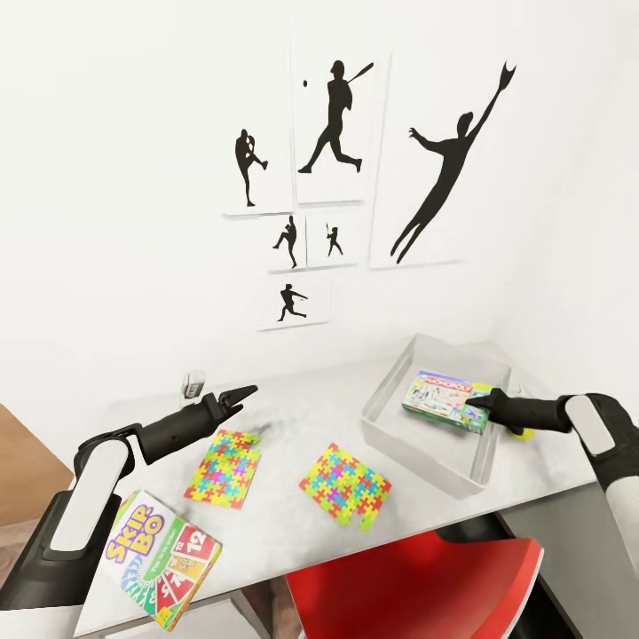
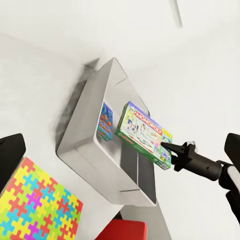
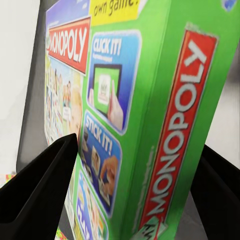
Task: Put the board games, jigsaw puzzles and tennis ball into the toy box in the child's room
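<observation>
A red chair point(image 1: 426, 581) is seen nearest, tucked under the table point(image 1: 293, 532). The Skip-Bo box point(image 1: 164, 559) overhangs the table's front edge below the left arm. Two puzzles point(image 1: 226, 466) point(image 1: 346, 486) lie flat on the grey top, apart from each other. The left gripper point(image 1: 241, 397) is held above the table with nothing in it, its fingers wide apart. Farther right, the Monopoly box point(image 1: 446, 400) is clamped by the right gripper point(image 1: 475, 406) over the toy box point(image 1: 417, 435). A tennis ball point(image 1: 527, 433) peeks out behind that arm. Baseball prints point(image 1: 342, 133) hang on the wall beyond.
</observation>
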You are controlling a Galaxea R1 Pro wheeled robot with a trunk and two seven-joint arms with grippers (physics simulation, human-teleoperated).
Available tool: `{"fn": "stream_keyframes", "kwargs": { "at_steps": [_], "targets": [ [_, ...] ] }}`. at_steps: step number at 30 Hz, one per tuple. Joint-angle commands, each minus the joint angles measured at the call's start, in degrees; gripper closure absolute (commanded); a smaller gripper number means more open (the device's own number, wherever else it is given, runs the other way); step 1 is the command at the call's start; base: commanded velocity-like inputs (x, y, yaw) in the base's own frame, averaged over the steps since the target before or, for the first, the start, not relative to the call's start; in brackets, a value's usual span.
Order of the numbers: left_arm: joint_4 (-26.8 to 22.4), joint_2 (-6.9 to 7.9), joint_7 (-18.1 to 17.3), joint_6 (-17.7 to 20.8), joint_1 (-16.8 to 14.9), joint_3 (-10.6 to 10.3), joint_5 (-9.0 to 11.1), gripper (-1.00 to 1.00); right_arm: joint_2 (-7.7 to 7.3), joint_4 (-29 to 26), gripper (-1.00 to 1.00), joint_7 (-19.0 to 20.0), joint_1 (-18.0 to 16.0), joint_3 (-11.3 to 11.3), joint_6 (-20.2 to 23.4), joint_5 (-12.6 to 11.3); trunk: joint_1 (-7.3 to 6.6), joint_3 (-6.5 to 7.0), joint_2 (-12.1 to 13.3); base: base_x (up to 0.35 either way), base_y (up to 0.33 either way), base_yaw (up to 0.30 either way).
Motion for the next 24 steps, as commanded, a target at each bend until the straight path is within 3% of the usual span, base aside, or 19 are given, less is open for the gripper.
{"fn": "stream_keyframes", "kwargs": {
  "at_steps": [1, 11, 24],
  "targets": [
    [0.0, -0.01, -0.4, 0.3, -0.1, 0.1, -0.4, -1.00, 0.02, 0.8, 1.00, 0.3, -0.6, -0.1, 0.2, 0.6, 0.03, -0.12, -0.1, 0.000, 0.000, 0.000],
    [0.0, -0.01, -0.4, 0.3, -0.1, 0.1, -0.4, -1.00, 0.10, 4.0, 1.00, -0.8, -2.4, 0.3, 0.2, 0.6, 0.03, -0.12, -0.1, 0.000, 0.000, 0.000],
    [0.0, 0.07, -0.4, 0.3, -0.1, 0.1, -0.4, -1.00, 0.19, 4.6, 1.00, -0.8, -2.5, 4.0, 0.2, 0.3, 0.03, -0.12, -0.1, 0.000, 0.000, 0.000]
  ]
}}
